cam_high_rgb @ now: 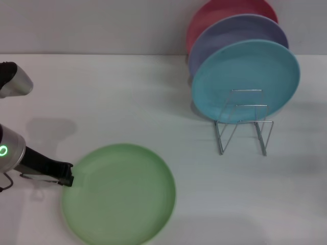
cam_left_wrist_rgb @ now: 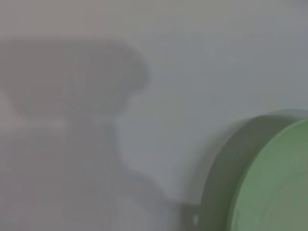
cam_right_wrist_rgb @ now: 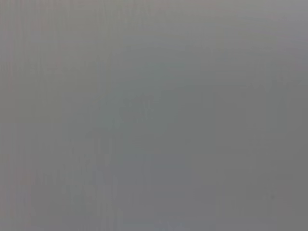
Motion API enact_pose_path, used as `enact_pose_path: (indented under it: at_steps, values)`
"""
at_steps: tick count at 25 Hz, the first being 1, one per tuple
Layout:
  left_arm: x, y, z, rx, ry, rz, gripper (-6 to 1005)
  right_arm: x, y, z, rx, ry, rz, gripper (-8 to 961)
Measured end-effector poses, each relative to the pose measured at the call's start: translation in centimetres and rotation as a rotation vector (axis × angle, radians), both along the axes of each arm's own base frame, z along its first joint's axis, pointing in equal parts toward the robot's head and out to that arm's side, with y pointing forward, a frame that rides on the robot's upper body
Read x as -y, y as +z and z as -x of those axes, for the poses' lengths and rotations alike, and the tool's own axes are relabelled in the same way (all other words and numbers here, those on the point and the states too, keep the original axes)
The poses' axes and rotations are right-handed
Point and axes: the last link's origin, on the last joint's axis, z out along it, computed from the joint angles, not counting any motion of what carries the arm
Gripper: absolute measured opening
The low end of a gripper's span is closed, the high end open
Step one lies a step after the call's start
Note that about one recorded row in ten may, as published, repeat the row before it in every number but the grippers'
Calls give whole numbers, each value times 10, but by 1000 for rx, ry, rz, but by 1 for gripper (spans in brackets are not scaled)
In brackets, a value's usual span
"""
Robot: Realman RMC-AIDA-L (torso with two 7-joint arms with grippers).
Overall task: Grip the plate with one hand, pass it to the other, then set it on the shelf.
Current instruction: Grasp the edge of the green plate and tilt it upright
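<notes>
The light green plate lies flat on the white table at the front left. My left gripper reaches in from the left and sits right at the plate's left rim. The left wrist view shows that rim close up with bare table beside it. The silver wire shelf stands at the back right, its front loops empty. My right gripper is out of the head view, and the right wrist view shows only a plain grey surface.
A turquoise plate stands upright in the back of the rack, with a lavender plate and a red plate behind it. White table lies between the green plate and the rack.
</notes>
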Motion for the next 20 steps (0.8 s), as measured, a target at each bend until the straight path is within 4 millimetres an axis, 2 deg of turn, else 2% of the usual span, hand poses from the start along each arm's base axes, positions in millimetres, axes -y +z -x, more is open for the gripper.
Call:
enact_pose_path:
  at_steps: [7,16,20]
  values:
    - [-8,3,-4,30,-32,-43,27,3,-1,-1,-4,-1,-2,633]
    - [-34,20,-9,146,-134,-232,28,5,-5,-2,-10,-5,1,633]
    - [-40,21,-6,169,-164,-294,28,6,-6,-3,-10,-12,4,633]
